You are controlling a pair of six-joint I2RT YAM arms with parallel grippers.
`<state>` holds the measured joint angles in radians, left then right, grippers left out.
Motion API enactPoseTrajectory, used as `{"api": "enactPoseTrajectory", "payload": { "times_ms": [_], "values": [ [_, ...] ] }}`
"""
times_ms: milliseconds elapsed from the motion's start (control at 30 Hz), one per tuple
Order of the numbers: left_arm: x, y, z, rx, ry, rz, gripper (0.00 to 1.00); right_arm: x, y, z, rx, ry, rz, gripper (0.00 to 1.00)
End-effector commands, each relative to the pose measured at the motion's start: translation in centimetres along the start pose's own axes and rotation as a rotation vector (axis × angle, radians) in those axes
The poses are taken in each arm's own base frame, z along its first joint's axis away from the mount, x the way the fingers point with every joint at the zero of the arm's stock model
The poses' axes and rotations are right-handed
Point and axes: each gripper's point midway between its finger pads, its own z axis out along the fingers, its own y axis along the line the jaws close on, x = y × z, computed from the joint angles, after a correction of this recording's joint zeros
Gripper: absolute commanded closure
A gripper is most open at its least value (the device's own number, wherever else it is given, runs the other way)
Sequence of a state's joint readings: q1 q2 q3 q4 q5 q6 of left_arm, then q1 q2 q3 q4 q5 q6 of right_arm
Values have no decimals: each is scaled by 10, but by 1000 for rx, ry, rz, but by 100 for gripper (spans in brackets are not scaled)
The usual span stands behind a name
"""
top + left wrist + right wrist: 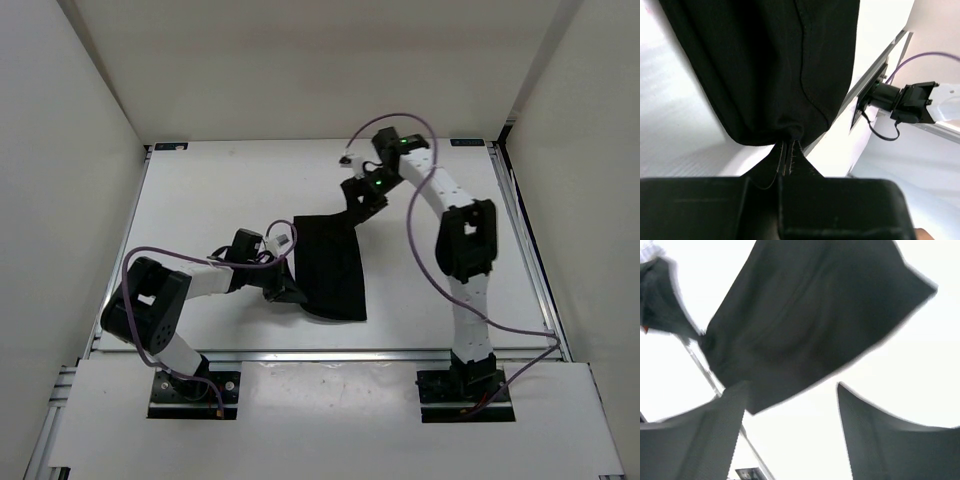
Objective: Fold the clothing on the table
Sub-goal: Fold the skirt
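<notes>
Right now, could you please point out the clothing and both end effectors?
clothing (332,268), top external view, middle of the fabric.
left end effector (785,172), left wrist view, between fingertips shut on the clothing.
right end effector (790,387), right wrist view, between its open fingertips.

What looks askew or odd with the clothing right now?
The clothing is puckered at its left edge, where the shut left gripper pinches it, so it does not lie flat there. The right gripper is open and holds nothing.
</notes>
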<state>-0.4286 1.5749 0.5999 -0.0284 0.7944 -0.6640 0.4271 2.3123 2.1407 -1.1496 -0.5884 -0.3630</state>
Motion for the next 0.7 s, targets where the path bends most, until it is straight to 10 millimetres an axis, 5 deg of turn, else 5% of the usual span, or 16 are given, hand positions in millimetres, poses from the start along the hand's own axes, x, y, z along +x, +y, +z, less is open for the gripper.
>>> {"api": "enactPoseTrajectory", "payload": {
  "times_ms": [0, 100, 233, 433, 667],
  "values": [
    [-10, -13, -3, 61, -37, 50, 100, 14, 63, -70, -124, -123, 27, 19],
    [-5, -15, 0, 70, -27, 55, 100, 59, 88, -71, -166, -99, 135, 8],
    [2, -19, -3, 90, -33, 33, 100, 107, 81, -47, -158, -55, 383, 17],
    [0, -30, -10, 148, -83, 2, 100, 139, 54, -20, -274, -88, 761, 15],
    [-35, -77, 1, 274, -163, -36, 100, 152, 60, -6, -299, -92, 789, 16]
  ]
}}
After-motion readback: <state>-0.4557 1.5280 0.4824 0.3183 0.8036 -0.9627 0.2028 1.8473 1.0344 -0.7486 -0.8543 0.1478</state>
